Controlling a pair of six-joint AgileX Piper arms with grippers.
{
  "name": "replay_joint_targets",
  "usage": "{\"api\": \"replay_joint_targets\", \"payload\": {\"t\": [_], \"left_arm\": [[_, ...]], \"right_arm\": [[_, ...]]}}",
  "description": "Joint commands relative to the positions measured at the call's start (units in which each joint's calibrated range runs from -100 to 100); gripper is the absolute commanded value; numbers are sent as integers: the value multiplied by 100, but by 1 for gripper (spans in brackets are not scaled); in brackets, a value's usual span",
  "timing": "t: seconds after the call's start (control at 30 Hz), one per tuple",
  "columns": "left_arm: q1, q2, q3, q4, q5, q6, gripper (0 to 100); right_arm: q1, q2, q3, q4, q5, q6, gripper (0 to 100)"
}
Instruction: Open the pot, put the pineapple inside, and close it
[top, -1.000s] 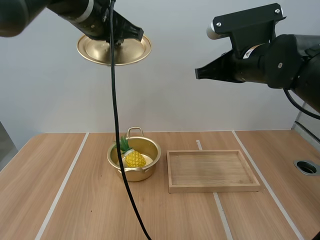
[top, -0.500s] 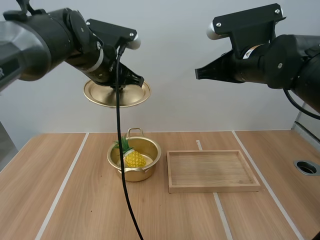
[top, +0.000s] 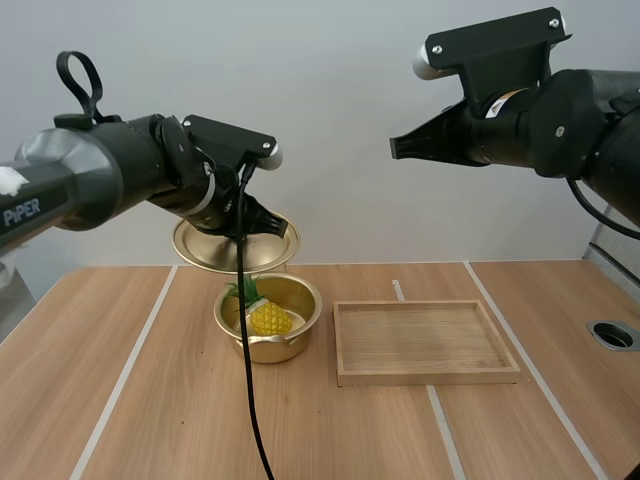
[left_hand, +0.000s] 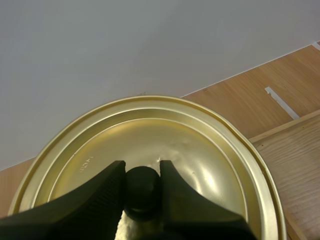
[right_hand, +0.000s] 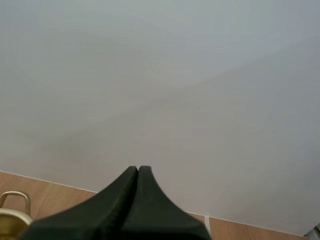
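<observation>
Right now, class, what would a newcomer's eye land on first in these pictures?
The shiny gold lid, pinched by its knob in the left tool, hangs just above and behind the open gold pot on the table. The yellow pineapple lies inside that pot, with a wooden tray beside it. The right tool hangs high above, shut on nothing.
</observation>
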Motion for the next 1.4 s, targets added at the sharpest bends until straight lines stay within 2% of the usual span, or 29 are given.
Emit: {"api": "replay_joint_targets", "payload": {"t": [0.0,0.43,0.73,0.93,1.23,1.37], "left_arm": [[5,-10,264,-215,-524,106,0],[5,66,1001,-403,-1342,387,0],[5,479,1001,-1338,-1440,1146,0],[5,826,1001,-1584,-1532,1418,0],[5,1198,1001,-2585,-1581,2321,0],[5,1330,1001,-2747,-1602,2484,0]], "right_arm": [[-19,-83,74,-9,219,8,0],[-19,-83,74,227,366,8,0],[-19,-83,74,257,411,8,0],[-19,-83,74,257,484,8,0],[-19,-83,74,257,501,8,0],[-19,-83,74,257,536,8,0]]}}
